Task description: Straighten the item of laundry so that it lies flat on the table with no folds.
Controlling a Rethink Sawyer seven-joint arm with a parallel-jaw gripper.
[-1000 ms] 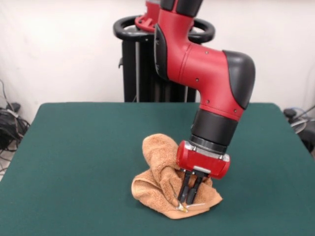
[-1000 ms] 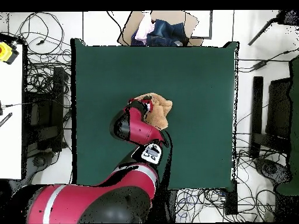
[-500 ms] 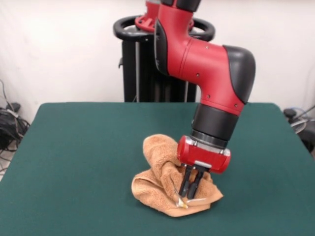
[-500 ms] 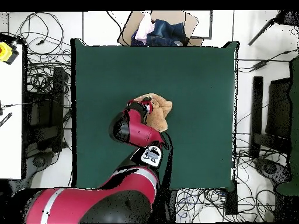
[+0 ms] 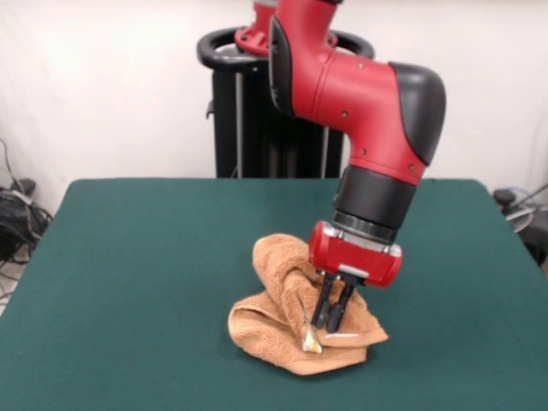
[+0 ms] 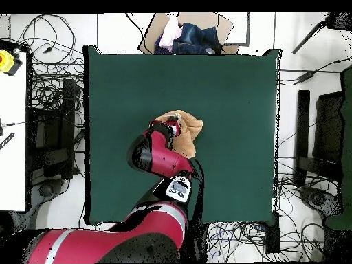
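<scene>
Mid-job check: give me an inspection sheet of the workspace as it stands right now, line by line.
Surface: green table, bare cloth around the towel.
Job's things: orange-tan towel bunched in a lump with folds, not flat; small white label showing at its front.
Clutter: nothing seen on the table.
Gripper: gripper pointing down into the towel's folds, fingers close together on a fold of cloth.
Cables: loose tangles on the floor at both sides of the table.
Surroundings: cardboard box of clothes beyond the table's edge; black stand behind the table; white wall.
</scene>
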